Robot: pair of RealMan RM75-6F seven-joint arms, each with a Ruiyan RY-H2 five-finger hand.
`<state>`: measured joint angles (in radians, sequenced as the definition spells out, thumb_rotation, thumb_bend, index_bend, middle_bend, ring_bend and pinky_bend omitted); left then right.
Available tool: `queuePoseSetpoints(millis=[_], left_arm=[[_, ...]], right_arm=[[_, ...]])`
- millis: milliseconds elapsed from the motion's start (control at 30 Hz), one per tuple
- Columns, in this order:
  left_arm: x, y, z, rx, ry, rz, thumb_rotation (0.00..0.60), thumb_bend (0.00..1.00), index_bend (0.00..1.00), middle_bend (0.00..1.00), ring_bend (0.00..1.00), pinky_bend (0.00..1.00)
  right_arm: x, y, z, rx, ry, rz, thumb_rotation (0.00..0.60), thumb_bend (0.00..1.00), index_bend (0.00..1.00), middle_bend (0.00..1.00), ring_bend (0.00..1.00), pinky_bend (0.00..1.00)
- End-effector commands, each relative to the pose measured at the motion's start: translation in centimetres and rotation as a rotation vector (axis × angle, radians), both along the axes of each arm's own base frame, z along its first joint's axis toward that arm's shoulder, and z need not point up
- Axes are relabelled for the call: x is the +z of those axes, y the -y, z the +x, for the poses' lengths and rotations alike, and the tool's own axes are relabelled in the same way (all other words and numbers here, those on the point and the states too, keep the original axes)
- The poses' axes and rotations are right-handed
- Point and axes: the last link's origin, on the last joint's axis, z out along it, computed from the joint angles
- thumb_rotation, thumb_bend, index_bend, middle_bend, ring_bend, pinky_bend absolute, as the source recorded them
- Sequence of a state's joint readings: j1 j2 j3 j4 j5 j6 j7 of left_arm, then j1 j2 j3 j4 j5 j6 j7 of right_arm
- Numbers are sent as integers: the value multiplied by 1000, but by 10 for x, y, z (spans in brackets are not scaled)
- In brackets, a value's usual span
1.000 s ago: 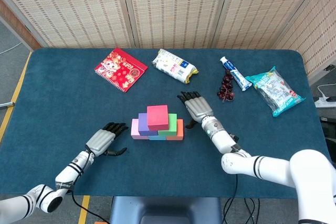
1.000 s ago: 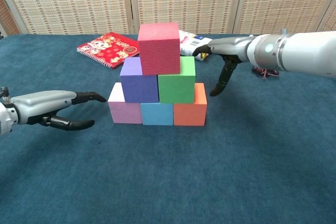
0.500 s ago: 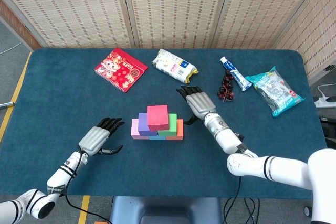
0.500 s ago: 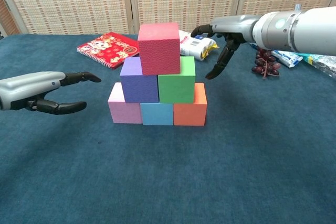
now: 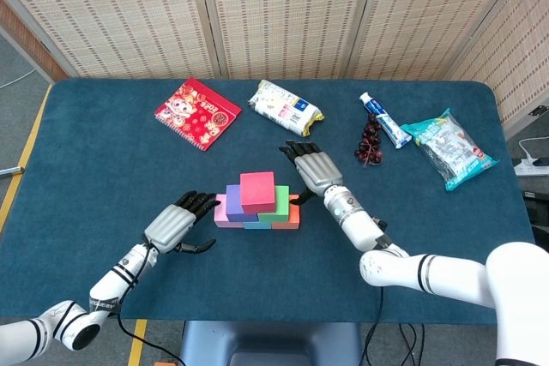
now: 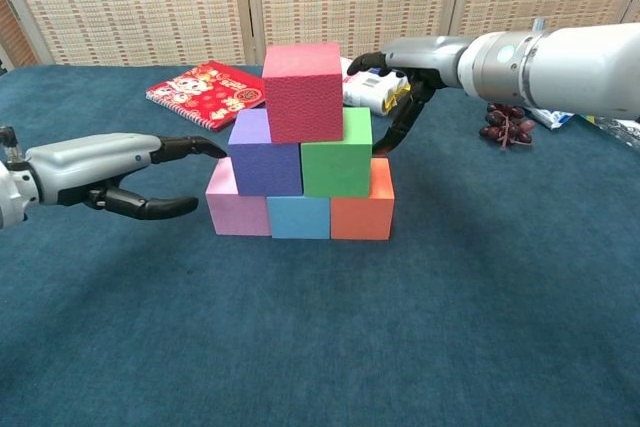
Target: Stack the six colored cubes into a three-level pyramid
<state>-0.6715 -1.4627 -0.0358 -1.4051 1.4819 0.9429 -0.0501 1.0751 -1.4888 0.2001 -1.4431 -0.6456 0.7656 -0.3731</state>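
Step in hand: the pyramid looks built; what remains, I judge, is squaring it up or letting it be.
How to do it well: bring both sides in level and gently, pressing only the lower cubes, so the crimson foam cube (image 6: 303, 91) on top is not nudged off.
Pyramid: mid-worktop (image 5: 103, 169); pink cube (image 6: 235, 210), light-blue cube (image 6: 299, 217) and orange cube (image 6: 362, 209) below, purple cube (image 6: 264, 154) and green cube (image 6: 337, 156) above them.
Left robot hand (image 6: 110, 172): empty, fingers apart, fingertips just beside the purple and pink cubes; contact unclear.
Right robot hand (image 6: 412, 75): empty, fingers loosely spread, fingertips close beside the green cube; contact unclear.
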Motion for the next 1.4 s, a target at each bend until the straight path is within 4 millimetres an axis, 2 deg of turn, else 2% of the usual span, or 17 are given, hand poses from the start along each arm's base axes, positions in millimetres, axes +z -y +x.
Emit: queuePoseSetpoints(millis=[33,1400], left_arm=[[-1,0,1,-5,0,-3,135,309,70,0,0,0],[-10,-10,11,-32,-15,-20,134,309,71,0,0,0]], right_arm=[[0,0,0,-1,-2,0,600,90,0,0,0,31],[-8,3,7,10,-13,-1,600,90,0,0,0,31]])
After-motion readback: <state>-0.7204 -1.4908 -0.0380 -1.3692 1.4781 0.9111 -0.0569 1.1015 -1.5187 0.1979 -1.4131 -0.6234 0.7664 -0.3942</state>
